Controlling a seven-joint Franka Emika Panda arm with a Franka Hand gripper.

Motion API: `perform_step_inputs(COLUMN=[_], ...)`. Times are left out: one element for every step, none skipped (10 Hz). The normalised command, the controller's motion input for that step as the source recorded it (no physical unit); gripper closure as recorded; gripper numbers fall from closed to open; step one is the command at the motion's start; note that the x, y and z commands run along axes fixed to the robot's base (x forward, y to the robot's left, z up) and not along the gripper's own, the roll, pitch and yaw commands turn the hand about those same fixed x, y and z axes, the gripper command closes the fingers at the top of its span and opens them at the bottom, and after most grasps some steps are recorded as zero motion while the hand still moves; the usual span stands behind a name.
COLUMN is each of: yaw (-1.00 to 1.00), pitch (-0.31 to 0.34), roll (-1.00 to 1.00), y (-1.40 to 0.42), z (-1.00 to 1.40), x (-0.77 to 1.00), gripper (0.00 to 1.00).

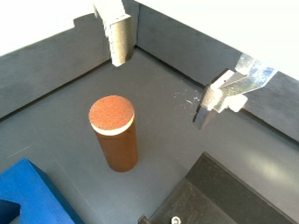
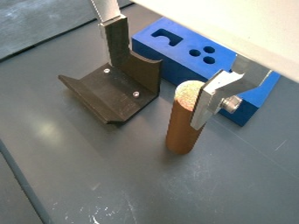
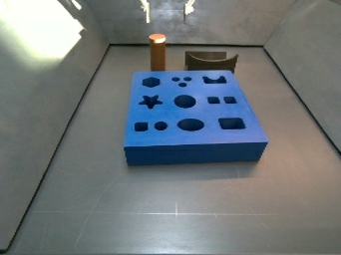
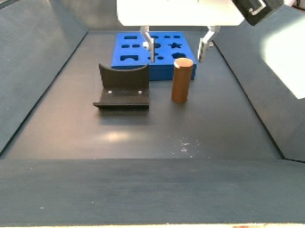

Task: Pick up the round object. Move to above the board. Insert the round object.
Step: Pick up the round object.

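Note:
The round object [image 4: 181, 80] is a brown-orange peg with a lighter top. It stands upright on the dark floor beside the fixture [image 4: 123, 86]. The board [image 3: 193, 110] is a thick blue block with dark shaped holes. My gripper [image 4: 176, 58] hangs open just above the peg [image 2: 181, 118], which stands close beside one finger [image 2: 216, 96] and not between the pads. In a wrist view the peg [image 1: 114, 131] sits off to the side of the gripper [image 1: 162, 87]. Nothing is held.
The dark L-shaped fixture [image 2: 111, 87] stands right beside the peg, under the other finger [image 2: 114, 35]. Grey walls [image 3: 80, 70] enclose the floor on both sides. In a side view the fixture [image 3: 206, 60] sits behind the board's far edge.

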Motion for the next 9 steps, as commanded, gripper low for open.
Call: perform_step_inputs(yaw=[0.00,0.00,0.00,0.03,0.03,0.00,0.00,0.00,0.00], pitch=[-0.057,-0.086,-0.126,-0.129,-0.069,0.000,-0.037,-0.026,-0.011], roll=[0.05,0.13,0.11,0.08,0.00,0.00,0.00,0.00,0.00], y=[-0.19,-0.30,-0.31,-0.24,-0.13,0.00,0.00,-0.10,-0.07], z=[-0.11,-0.16,-0.17,-0.18,-0.11,-0.02,-0.15,-0.25,-0.20], x=[-0.10,-0.17,-0.23,-0.25,-0.17,0.00,0.00,0.00,0.00], gripper=[0.00,0.00,0.00,0.00,0.00,0.00,0.00,0.00,0.00])
